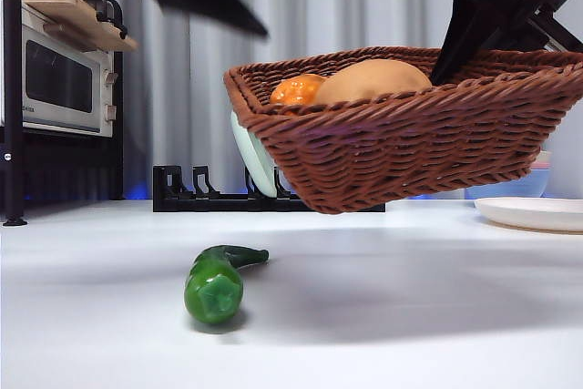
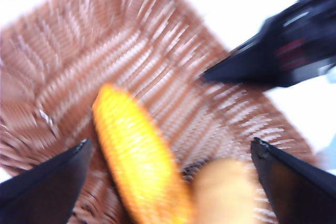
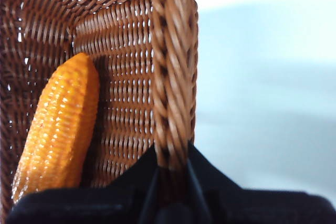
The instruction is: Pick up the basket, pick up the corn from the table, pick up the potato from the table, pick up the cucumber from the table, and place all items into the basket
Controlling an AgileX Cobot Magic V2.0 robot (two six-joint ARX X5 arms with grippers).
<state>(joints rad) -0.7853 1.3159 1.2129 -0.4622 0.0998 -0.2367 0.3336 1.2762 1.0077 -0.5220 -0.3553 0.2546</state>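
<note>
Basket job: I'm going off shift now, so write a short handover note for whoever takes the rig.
Right gripper: shut on the basket rim, holding it tilted above the table.
Left gripper: open, empty, over the basket.
Done: corn and potato lie in the basket.
Left: cucumber lies on the table, below and in front of the basket; it goes in next.

A white microwave oven with a dark glass door point(image 1: 56, 79) sits at the far left inside a black metal rack point(image 1: 13, 88), under a wooden shelf point(image 1: 77, 15). Further back stands a low black dish rack point(image 1: 196, 190) holding a pale upright plate point(image 1: 250, 154). A flat white plate point(image 1: 533, 213) lies at the right, with a pale blue bowl point(image 1: 515, 186) just behind it.
</note>
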